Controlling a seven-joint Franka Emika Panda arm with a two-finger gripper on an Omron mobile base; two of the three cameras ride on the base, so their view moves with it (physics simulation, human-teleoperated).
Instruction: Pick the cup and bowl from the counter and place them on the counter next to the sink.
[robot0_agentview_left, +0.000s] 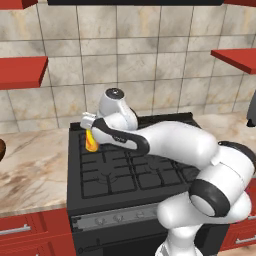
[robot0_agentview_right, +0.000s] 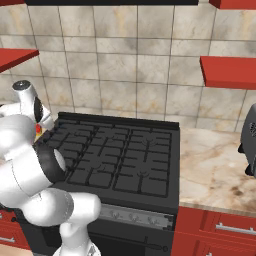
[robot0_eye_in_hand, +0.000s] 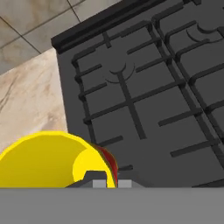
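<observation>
Plainly, the smooth yellow cylindrical cup, red-marked on its side, is pinched at its rim by the fingers, pressed nearly together. It is held clear above the black stove's ridged grates at its 9 o'clock edge, beside the marbled stone surface. In the left base view its long axis is seen upright.

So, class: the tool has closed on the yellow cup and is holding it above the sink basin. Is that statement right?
Not quite. The tool is closed on the yellow cup, but it holds it above the left edge of the black gas stove top, beside the marbled counter, not above a sink basin. The left base view shows this, and the hand view shows burner grates right next to the cup.
</observation>
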